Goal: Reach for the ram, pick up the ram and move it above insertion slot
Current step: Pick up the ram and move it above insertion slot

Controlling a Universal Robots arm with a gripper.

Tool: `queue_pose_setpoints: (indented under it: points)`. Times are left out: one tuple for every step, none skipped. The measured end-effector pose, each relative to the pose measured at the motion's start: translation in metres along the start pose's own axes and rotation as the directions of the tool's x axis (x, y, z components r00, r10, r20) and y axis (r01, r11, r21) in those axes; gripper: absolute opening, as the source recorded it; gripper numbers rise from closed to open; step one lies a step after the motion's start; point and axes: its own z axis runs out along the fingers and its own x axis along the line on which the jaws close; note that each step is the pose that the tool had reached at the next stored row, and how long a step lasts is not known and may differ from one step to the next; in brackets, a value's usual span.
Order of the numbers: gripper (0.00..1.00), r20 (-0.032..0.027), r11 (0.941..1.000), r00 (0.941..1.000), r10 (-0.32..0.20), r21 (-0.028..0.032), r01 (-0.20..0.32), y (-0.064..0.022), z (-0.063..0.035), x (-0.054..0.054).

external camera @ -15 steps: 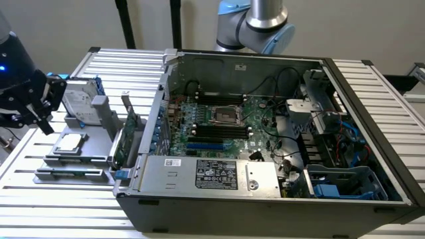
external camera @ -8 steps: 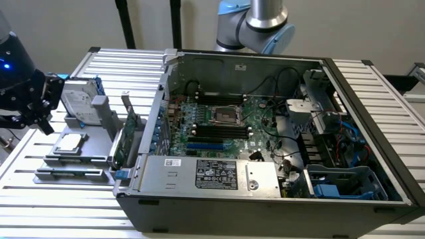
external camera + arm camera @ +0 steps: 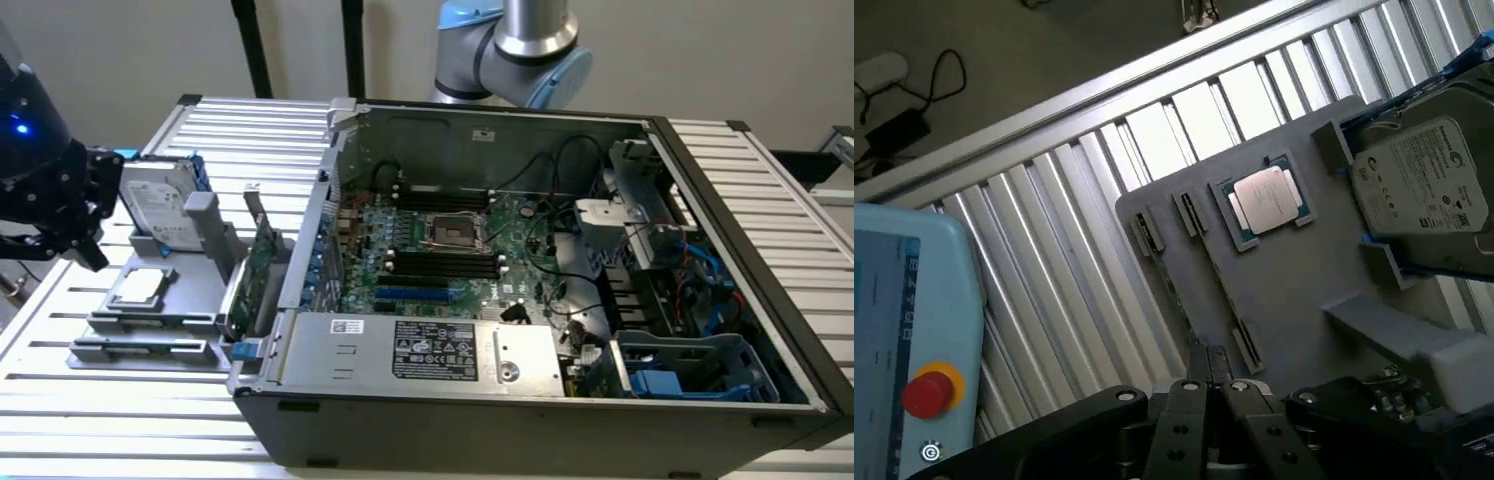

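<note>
My gripper (image 3: pixel 74 240) hangs at the exterior view's left, just off the edge of the grey parts fixture (image 3: pixel 147 325) and well away from the open computer case (image 3: pixel 534 400). In the wrist view its fingers (image 3: pixel 1192 400) meet at the tips with nothing between them, above the fixture (image 3: pixel 1284 290). The ram is in view; I see thin green sticks between the fixture's grey end clips (image 3: pixel 1145 233). The insertion slot (image 3: pixel 441 264) is one of several parallel black sockets on the motherboard, inside the case.
The fixture also carries a hard drive (image 3: pixel 158 205), a processor chip (image 3: pixel 1266 200) and an upright green expansion card (image 3: pixel 254 270). A short blue slot (image 3: pixel 414 295) lies near the sockets. A teach pendant with a red button (image 3: pixel 929 390) lies beside the slatted table (image 3: pixel 1084 250).
</note>
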Motion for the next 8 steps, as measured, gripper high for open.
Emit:
queue_pose_setpoints:
  points:
    - [0.11,-0.0005,0.9998,0.9998,-0.018,0.0002,0.018,0.0000,0.0000,0.0000]
    - [0.11,-0.0012,0.9994,0.9994,-0.036,0.0003,0.036,0.0000,0.0000,0.0000]
    - [0.11,-0.0018,0.9985,0.9985,-0.054,0.0004,0.054,0.0000,0.0000,0.0000]
    - [0.11,-0.0024,0.9973,0.9973,-0.073,0.0006,0.073,0.0000,0.0000,0.0000]
    - [0.11,-0.0029,0.9958,0.9958,-0.091,0.0008,0.091,0.0000,0.0000,0.0000]
    - [0.11,-0.0036,0.9940,0.9940,-0.109,0.0011,0.109,0.0000,0.0000,0.0000]
    - [0.11,-0.0040,0.9919,0.9919,-0.127,0.0016,0.127,0.0000,0.0000,0.0000]
    - [0.11,-0.0045,0.9895,0.9895,-0.145,0.0022,0.145,0.0000,0.0000,0.0000]
